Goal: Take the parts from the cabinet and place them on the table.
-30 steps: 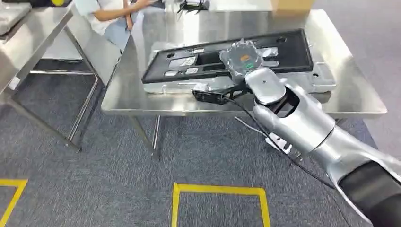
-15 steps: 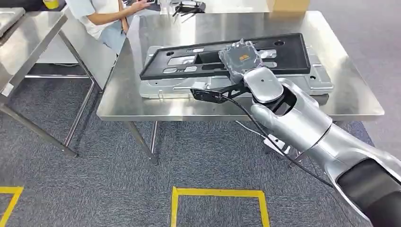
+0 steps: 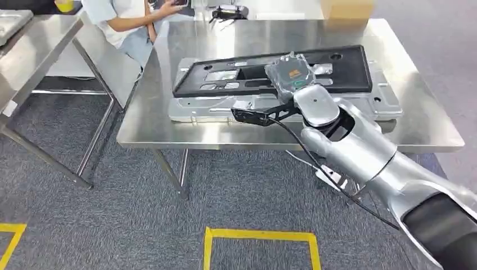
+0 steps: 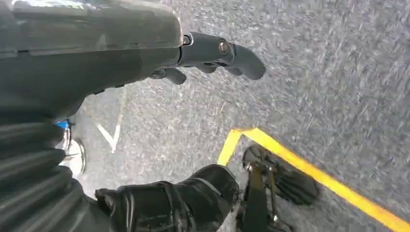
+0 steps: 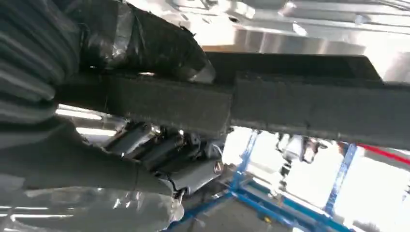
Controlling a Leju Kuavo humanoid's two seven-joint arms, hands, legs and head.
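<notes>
- The big steel table [image 3: 169, 126] stands in front of you, and a flat silver plate [image 3: 388, 101] already lies on it.
- The long black part [image 3: 349, 64] is over that silver plate. I cannot tell if it rests flat yet. It sits a bit farther back on the table than half a second ago, though your camera has moved too.
- Your right hand [image 3: 289, 73] grips the black part near its middle. In the right wrist view the fingers [image 5: 150, 145] curl under the black bar and the thumb presses on the other side.
- Your left hand [image 4: 212, 53] hangs down over the grey floor [image 4: 338, 72]. It holds nothing, and the fingers are a little bent and apart.
- You are at the putting-down step, I think. The part is out of the cabinet and over the table.
- Next, lower the part gently until it lies flat, then let your fingers go. Pull the hand out slowly so the fingers under the part do not drag it.
- A person [image 3: 121, 17] sits at the far corner. Keep the part away from them.
</notes>
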